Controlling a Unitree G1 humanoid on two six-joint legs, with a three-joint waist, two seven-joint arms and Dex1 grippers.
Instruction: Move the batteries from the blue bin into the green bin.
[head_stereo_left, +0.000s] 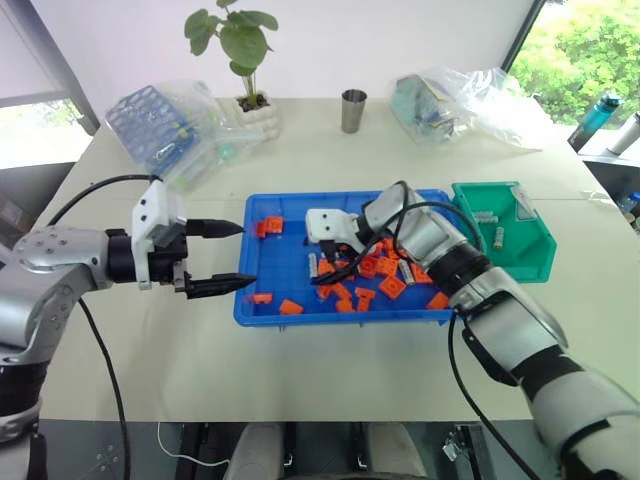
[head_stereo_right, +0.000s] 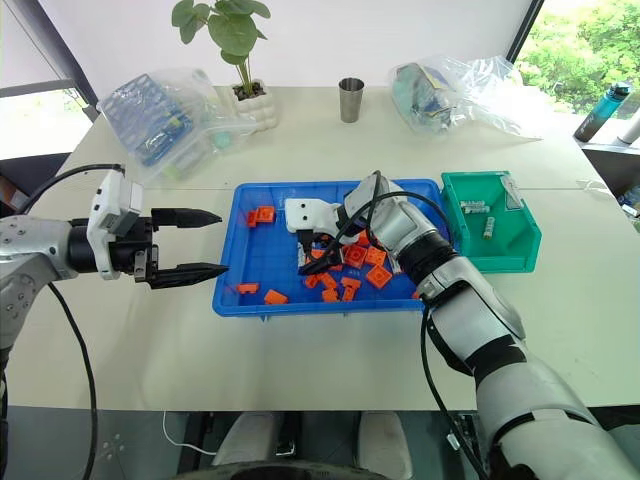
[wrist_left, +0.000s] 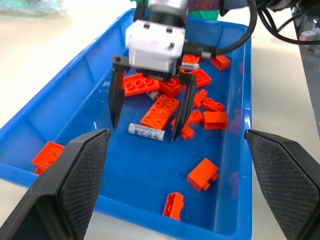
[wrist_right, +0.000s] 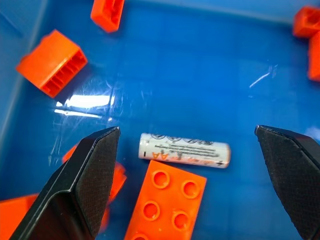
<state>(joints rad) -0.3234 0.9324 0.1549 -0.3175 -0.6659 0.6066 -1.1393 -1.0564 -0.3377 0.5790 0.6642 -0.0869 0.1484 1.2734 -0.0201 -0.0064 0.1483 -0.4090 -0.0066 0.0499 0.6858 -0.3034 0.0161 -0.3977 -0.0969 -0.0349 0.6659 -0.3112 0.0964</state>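
Beige table (head_stereo_left: 330, 170) holds the blue bin (head_stereo_left: 275, 310); my right gripper (wrist_left: 148, 117) straddles a battery (wrist_left: 146, 132), fingers spread; my left gripper (head_stereo_left: 232, 257) is released.

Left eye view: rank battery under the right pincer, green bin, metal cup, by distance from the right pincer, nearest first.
1. Battery: on the blue bin floor, between the open fingers of the right pincer.
2. Green bin: beside the blue bin's right end.
3. Metal cup: far side of the table.
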